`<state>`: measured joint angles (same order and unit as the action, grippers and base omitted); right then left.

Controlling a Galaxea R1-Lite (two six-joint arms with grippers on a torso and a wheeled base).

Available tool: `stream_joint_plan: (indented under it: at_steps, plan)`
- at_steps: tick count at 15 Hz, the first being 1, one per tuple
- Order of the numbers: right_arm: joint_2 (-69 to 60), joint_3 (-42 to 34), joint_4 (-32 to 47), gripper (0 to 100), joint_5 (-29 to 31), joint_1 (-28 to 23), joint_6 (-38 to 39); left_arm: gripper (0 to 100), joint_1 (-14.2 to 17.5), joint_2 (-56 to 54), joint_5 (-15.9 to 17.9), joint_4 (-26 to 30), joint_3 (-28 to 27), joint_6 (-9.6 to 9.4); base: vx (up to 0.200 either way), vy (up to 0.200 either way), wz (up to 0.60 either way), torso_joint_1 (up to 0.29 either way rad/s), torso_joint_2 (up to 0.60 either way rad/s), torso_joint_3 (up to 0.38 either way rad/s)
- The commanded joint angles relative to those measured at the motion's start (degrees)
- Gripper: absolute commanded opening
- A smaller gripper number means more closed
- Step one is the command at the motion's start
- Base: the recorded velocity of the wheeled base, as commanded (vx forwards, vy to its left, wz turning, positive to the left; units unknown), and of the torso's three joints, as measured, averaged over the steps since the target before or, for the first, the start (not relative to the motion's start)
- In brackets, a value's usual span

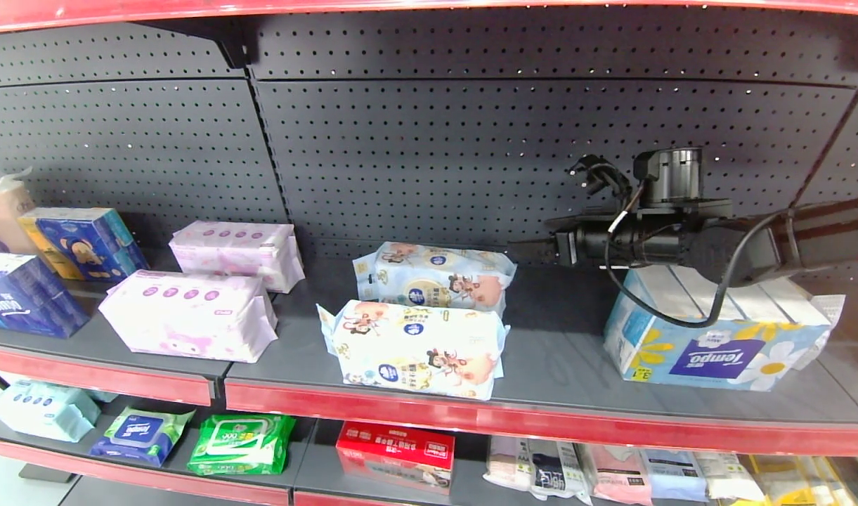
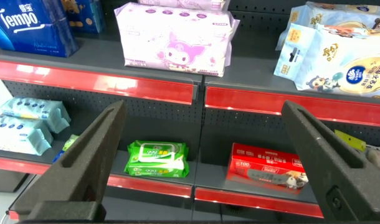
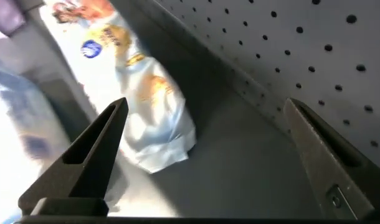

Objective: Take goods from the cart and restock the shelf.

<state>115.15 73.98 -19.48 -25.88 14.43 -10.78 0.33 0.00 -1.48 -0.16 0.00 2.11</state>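
My right gripper (image 1: 525, 250) reaches in from the right, just above the shelf (image 1: 562, 365) by the pegboard back wall, beside the rear cartoon-print pack (image 1: 436, 274). It is open (image 3: 207, 102) with nothing between its fingers, and that pack (image 3: 146, 118) lies just ahead of it. The arm passes over a blue flowered tissue box (image 1: 717, 344). A second cartoon-print pack (image 1: 414, 348) lies at the shelf front. My left gripper (image 2: 204, 107) is open and empty in front of the shelves, facing a pink pack (image 2: 174, 40) and the lower shelf.
Two pink packs (image 1: 190, 313) and blue tissue packs (image 1: 21, 292) fill the left shelf section. Bare shelf lies between the cartoon packs and the tissue box. Below sit green wipes (image 2: 157, 158), a red box (image 2: 268, 171) and pale blue packs (image 2: 28, 121).
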Motion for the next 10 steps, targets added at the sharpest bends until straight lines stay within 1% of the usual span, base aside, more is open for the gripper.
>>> stream_joint_plan:
  at_steps: [1,7,10]
  plan:
    - [-3.62,-2.62,-0.73,100,-0.05,0.24,1.37,100,0.02,0.00,-0.02,-0.02,0.00,0.00,0.000,0.000,0.00,0.000,0.00,0.000]
    - [-9.16,-7.63,-0.73,100,-0.13,0.86,1.55,100,0.02,0.00,-0.02,-0.02,0.00,0.09,0.000,0.000,0.00,0.000,0.00,0.000]
    - [-13.73,-12.02,-0.73,100,-1.01,1.39,1.81,100,0.02,0.00,-0.02,-0.02,0.00,0.00,0.000,0.000,0.00,0.000,0.00,0.000]
